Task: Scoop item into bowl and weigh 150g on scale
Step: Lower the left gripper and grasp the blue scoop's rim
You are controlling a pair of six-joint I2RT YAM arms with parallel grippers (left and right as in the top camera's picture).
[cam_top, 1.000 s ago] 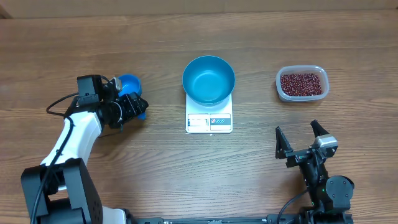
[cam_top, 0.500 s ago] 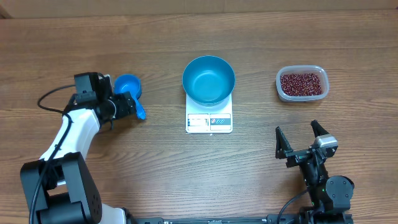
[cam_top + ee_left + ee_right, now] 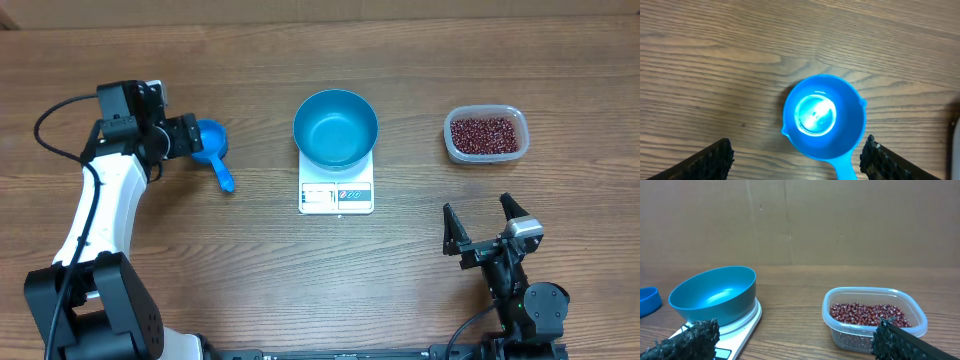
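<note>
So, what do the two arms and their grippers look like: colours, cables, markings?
The left arm has white links, black joints and a black cable looping beside it. The right arm is black, with a small green light and a pale grey block near the wrist. Both the left gripper and right gripper have two black fingers with rough, textured pads.

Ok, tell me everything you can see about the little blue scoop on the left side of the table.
The scoop is bright blue, glossy plastic by its look: a small round cup with a tiny lip on each side and a short flat handle. It is empty, sitting mouth up on the wooden table, left of the scale. The open left gripper hangs over it, fingers either side, apparently not touching.
</note>
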